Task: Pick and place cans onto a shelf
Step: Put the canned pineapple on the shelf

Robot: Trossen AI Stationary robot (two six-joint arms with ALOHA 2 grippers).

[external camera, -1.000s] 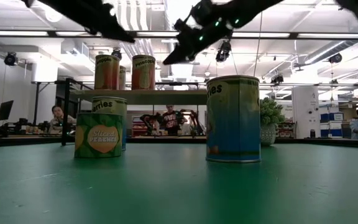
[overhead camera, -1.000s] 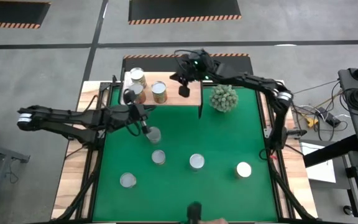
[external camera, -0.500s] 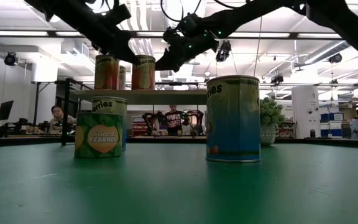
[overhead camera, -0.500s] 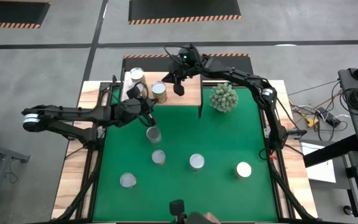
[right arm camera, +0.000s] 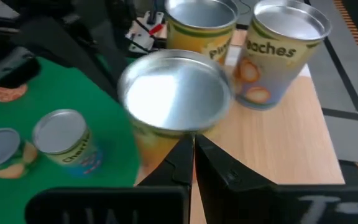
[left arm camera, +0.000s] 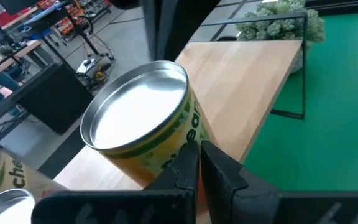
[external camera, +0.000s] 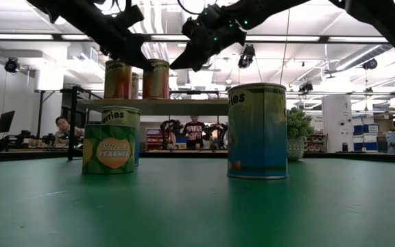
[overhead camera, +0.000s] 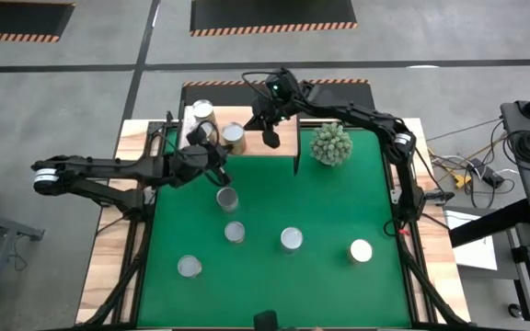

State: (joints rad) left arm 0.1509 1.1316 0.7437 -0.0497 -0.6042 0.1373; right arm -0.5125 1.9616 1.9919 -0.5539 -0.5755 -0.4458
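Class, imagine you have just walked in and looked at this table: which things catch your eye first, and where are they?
Both dark arms meet over the wooden shelf at the table's far edge, the left gripper and right gripper shut on either side of a can standing there with two others. Five more cans stand scattered on the green mat. A spiky green plant sits just right of the shelf.

On the green can (external camera: 108, 149) standing on the worktop you can read "Sliced Peaches". In the right wrist view, a can on the shelf (right arm camera: 283, 57) shows "eaches", and a small can on the mat (right arm camera: 67, 144) reads "Cherries". The tall blue can's (external camera: 257, 130) lettering is cut off.
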